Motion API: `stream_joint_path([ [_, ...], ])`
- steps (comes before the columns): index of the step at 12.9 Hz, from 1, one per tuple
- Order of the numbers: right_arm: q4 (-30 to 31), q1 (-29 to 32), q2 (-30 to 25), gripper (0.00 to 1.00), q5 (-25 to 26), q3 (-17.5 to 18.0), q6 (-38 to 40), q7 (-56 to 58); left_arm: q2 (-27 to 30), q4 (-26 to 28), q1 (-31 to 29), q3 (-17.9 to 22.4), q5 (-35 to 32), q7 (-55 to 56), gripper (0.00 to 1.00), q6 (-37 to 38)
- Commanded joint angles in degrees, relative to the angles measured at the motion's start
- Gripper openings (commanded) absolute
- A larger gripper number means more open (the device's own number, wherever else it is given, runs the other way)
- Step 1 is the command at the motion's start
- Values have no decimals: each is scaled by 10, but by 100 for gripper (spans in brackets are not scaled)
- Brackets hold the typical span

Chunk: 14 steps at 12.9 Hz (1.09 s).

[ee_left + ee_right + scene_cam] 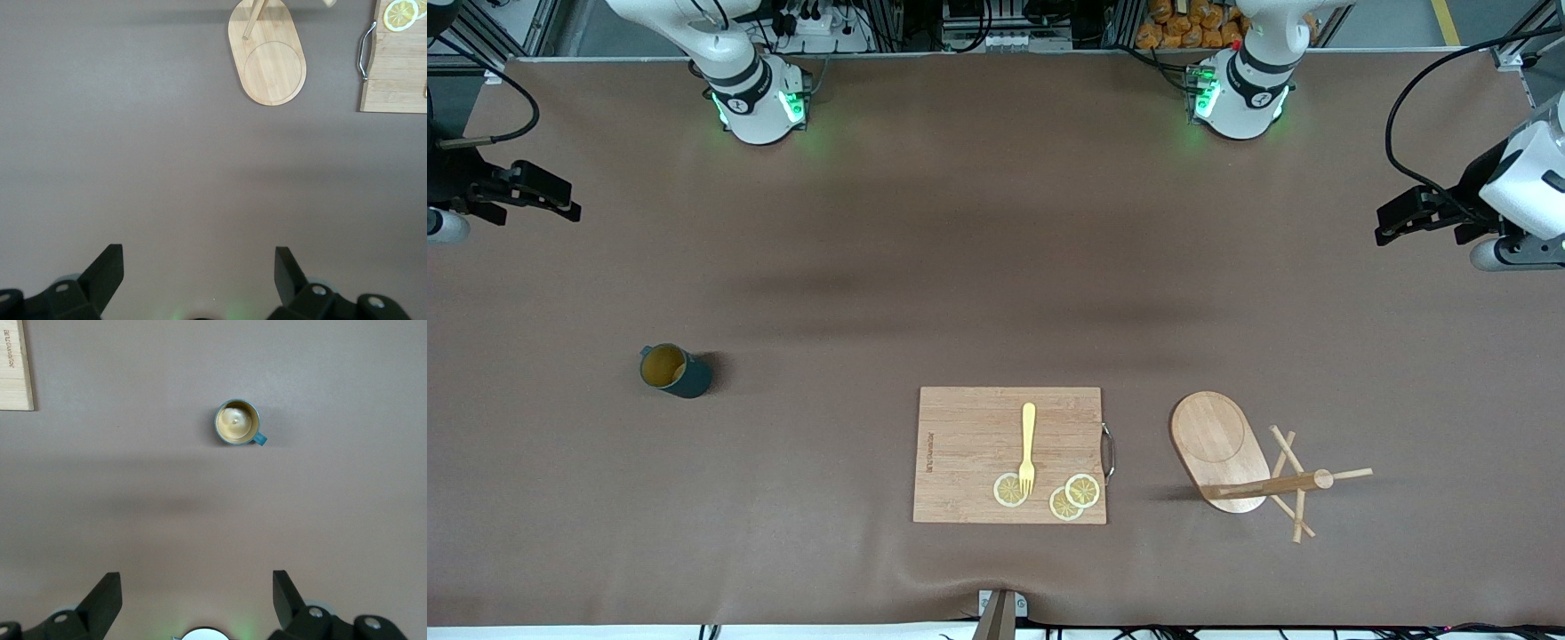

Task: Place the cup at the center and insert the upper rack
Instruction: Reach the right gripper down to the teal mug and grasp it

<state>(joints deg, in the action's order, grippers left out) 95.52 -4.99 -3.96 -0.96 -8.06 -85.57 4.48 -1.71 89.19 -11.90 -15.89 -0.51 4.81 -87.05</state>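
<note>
The dark teal cup point(676, 371) with a mustard-yellow inside stands upright on the brown table toward the right arm's end; the right wrist view shows it point(236, 423) from above, handle out to one side. The wooden upper rack point(1218, 444) stands upright toward the left arm's end, with its post point(1272, 485) and crossing pegs rising above the table; the left wrist view shows its oval base point(268, 60). My right gripper point(560, 206) point(197, 581) is open and empty, high above its table end. My left gripper point(1387, 227) point(199, 257) is open and empty, high above its end.
A rectangular wooden cutting board point(960, 444) with a metal handle point(1108, 452) lies near the front camera between cup and rack. It carries a yellow fork point(1028, 444) and three lemon slices point(1083, 490). The board's edge shows in the left wrist view point(393, 73) and the right wrist view point(15, 367).
</note>
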Motion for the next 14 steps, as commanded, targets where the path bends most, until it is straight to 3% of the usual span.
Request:
stream_joint_path([
  [1, -8, 6, 5, 100, -10, 2, 4, -9, 8, 2, 2, -2, 0, 9, 100, 7],
  [8, -6, 6, 31, 100, -10, 2, -25, -6, 2, 5, 0, -5, 0, 6, 100, 10],
  [14, -1, 3, 172, 100, -11, 4, -193, -1, 0, 4, 4, -5, 1, 6, 100, 9],
])
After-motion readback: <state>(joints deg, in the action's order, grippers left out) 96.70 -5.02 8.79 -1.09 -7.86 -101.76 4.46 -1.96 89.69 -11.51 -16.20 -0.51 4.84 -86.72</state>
